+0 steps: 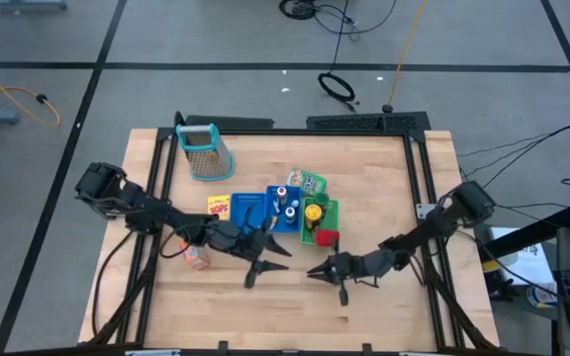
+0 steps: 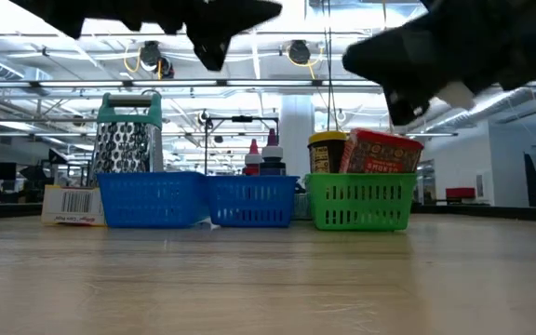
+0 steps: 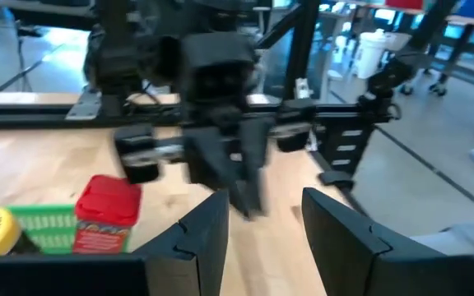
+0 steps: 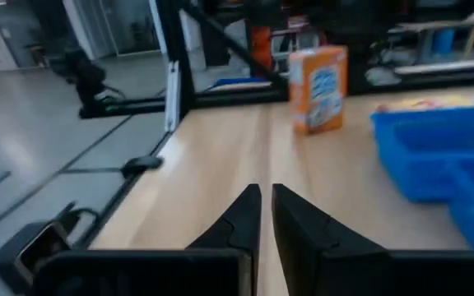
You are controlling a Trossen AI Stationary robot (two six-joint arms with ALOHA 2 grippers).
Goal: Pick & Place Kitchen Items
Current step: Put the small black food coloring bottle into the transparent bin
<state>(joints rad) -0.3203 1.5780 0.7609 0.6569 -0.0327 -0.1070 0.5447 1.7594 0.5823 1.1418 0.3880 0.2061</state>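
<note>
My left claw (image 1: 265,259) is apart, my right claw (image 1: 317,271) together; both empty, clear of the red block (image 1: 327,237).

Grey floor (image 1: 57,40) marked with dark lines surrounds the wooden desk (image 1: 364,307). Black cables (image 1: 336,87) and a yellow cable (image 1: 13,89) lie on it. Ceiling lights (image 2: 45,58) run overhead.
</note>
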